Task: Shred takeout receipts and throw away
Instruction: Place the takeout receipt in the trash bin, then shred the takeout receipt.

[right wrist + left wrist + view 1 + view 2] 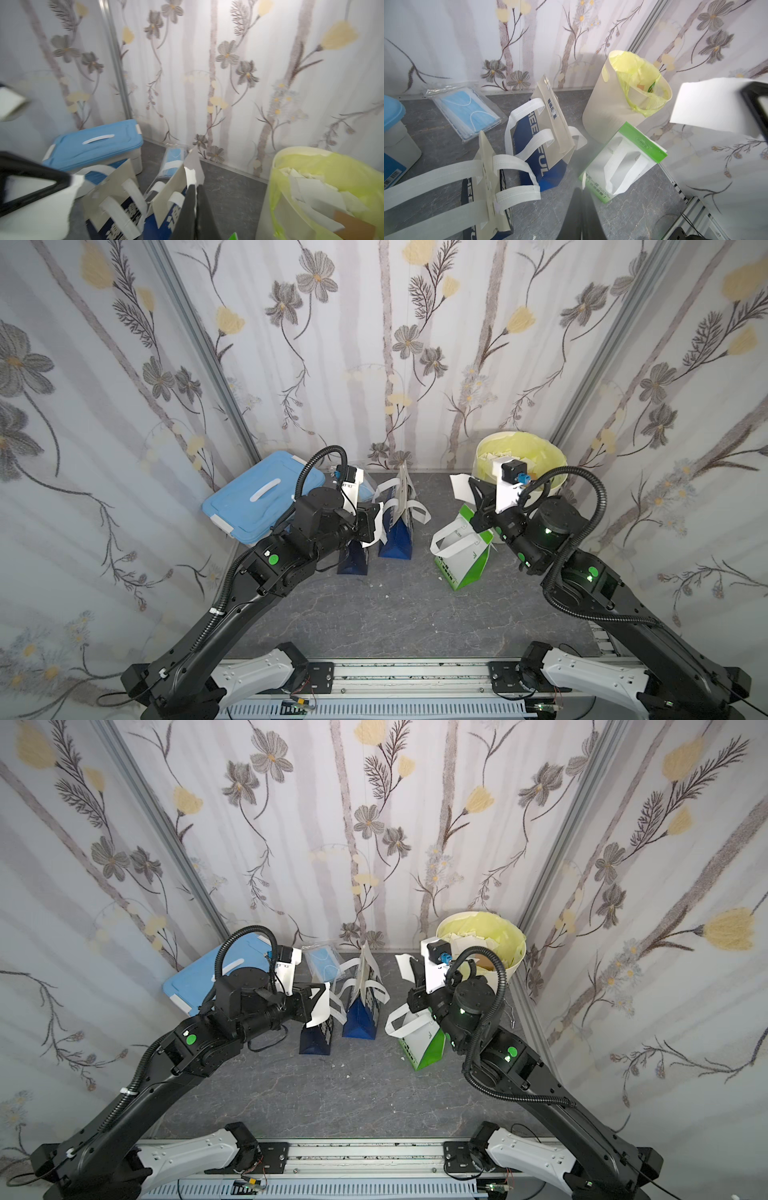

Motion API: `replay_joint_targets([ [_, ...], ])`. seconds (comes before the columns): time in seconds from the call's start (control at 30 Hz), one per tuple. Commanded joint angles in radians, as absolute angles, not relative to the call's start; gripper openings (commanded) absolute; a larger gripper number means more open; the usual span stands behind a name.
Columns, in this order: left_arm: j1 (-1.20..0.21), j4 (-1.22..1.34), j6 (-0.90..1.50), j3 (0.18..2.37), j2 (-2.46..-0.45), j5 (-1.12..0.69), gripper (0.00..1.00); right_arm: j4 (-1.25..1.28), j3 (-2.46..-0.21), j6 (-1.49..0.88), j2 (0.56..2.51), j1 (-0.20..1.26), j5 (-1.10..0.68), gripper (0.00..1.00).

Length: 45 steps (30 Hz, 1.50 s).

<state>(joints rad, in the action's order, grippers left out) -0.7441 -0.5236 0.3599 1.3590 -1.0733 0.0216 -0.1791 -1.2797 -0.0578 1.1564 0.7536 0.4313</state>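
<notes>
Left gripper (318, 1000), well to the left of the bin (604, 108): pinched shut on the left receipt piece (324, 1015), a white slip with a ragged edge, hanging from between the fingertips. Right gripper (413, 971), just beside the bin's left rim: likewise clamped tight, on the right receipt piece (402, 965), poking out from the fingertips on the side away from the bin. Looks like one receipt pulled into two halves, so probably a first tear made and finer shredding left to do. Inside the bin, a yellow-green liner (633, 64) with a heap of white paper scraps (315, 191) on it; hence, by the look of it, well into the job, not at its start. Left to do, as a judgement: tear both pieces smaller, carry them over the bin's mouth, let go. No telling about further whole receipts inside the bags. Neither piece over the bin's mouth yet: right piece just short of the rim, left piece well apart from it. Farther out from the bin: green-and-white bag (465, 560) standing on the tabletop (374, 622) just in front of the bin; dark blue bags (397, 539) standing to the bin's left, under and beside the left gripper; pack of masks (467, 112) and blue-lidded box (262, 497) beyond those, farthest from the bin.
</notes>
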Motion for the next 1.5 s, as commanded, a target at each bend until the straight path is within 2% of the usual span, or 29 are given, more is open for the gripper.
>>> replay_joint_targets([
  [0.0,-0.744,-0.369,0.403,1.349,-1.068,0.008,0.0,-0.231,-1.329,-0.314,1.195,0.605,0.537,0.0],
  [0.2,-0.744,-0.265,0.469,1.329,-1.078,-0.028,0.0,-0.288,-1.403,-0.474,1.312,0.338,0.442,0.0],
  [0.33,-0.744,-0.226,0.51,1.32,-1.089,-0.047,0.0,-0.404,-1.542,-0.519,1.465,0.21,0.34,0.0],
  [0.37,-0.744,-0.212,0.526,1.315,-1.091,-0.05,0.0,-0.443,-1.59,-0.524,1.511,0.184,0.32,0.1],
  [0.4,-0.744,-0.197,0.545,1.309,-1.091,-0.052,0.0,-0.48,-1.631,-0.525,1.551,0.164,0.309,0.27],
  [0.47,-0.743,-0.165,0.574,1.298,-1.092,-0.056,0.0,-0.528,-1.693,-0.522,1.629,0.138,0.276,0.49],
  [0.7,-0.744,-0.094,0.619,1.278,-1.105,-0.073,0.0,-0.657,-1.84,-0.492,1.713,0.123,0.337,0.68],
  [0.83,-0.744,-0.067,0.635,1.273,-1.112,-0.074,0.0,-0.686,-1.859,-0.473,1.681,0.123,0.356,0.7],
  [0.93,-0.744,-0.004,0.663,1.252,-1.111,-0.059,0.0,-0.672,-1.855,-0.461,1.621,0.151,0.188,0.65],
  [1.07,-0.742,0.104,0.714,1.221,-1.108,-0.044,0.0,-0.615,-1.801,-0.405,1.51,0.314,-0.055,0.63],
  [1.23,-0.742,0.187,0.773,1.204,-1.103,-0.044,0.0,-0.337,-1.558,-0.544,1.355,0.527,-0.289,0.64],
  [1.33,-0.742,0.24,0.806,1.195,-1.098,-0.068,0.0,-0.165,-1.444,-0.65,1.313,0.623,-0.372,0.66],
  [1.47,-0.742,0.283,0.85,1.19,-1.099,-0.126,0.0,-0.077,-1.41,-0.698,1.312,0.708,-0.401,0.69],
])
